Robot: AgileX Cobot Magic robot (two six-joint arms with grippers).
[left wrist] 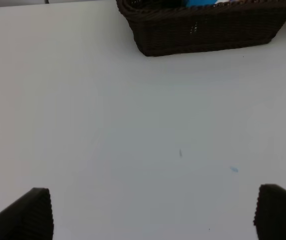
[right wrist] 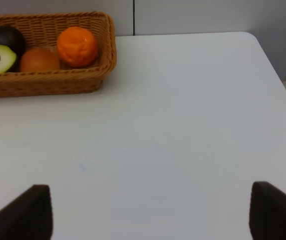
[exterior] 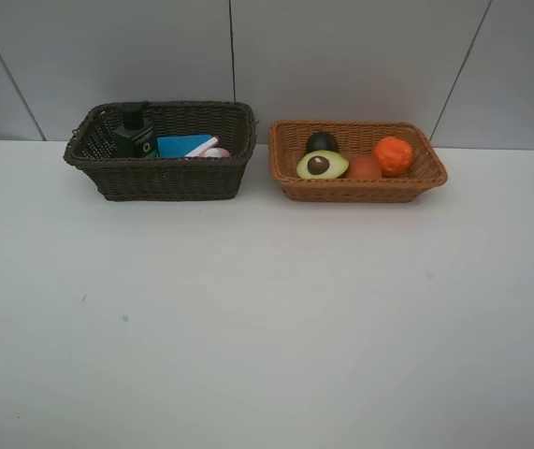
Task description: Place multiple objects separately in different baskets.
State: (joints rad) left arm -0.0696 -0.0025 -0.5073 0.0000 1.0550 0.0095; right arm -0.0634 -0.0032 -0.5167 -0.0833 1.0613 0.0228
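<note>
The dark brown basket point(exterior: 173, 178) stands at the back left. It holds a dark green pump bottle point(exterior: 134, 131), a blue block point(exterior: 182, 145), a white marker point(exterior: 203, 147) and a small pink bottle point(exterior: 217, 152). To its right, the light tan basket point(exterior: 360, 190) holds a halved avocado point(exterior: 322, 166), a dark mangosteen point(exterior: 322, 141), a peach point(exterior: 364, 167) and an orange point(exterior: 393, 155). My left gripper point(left wrist: 153, 215) is open over bare table, short of the dark basket point(left wrist: 208, 30). My right gripper point(right wrist: 150, 212) is open and empty, off to the side of the tan basket point(right wrist: 107, 47) and its orange point(right wrist: 76, 46).
The white table point(exterior: 267, 318) runs wide in front of both baskets. A grey panelled wall stands right behind them. The table's right edge and rounded corner point(right wrist: 263, 45) show in the right wrist view. Neither arm appears in the exterior high view.
</note>
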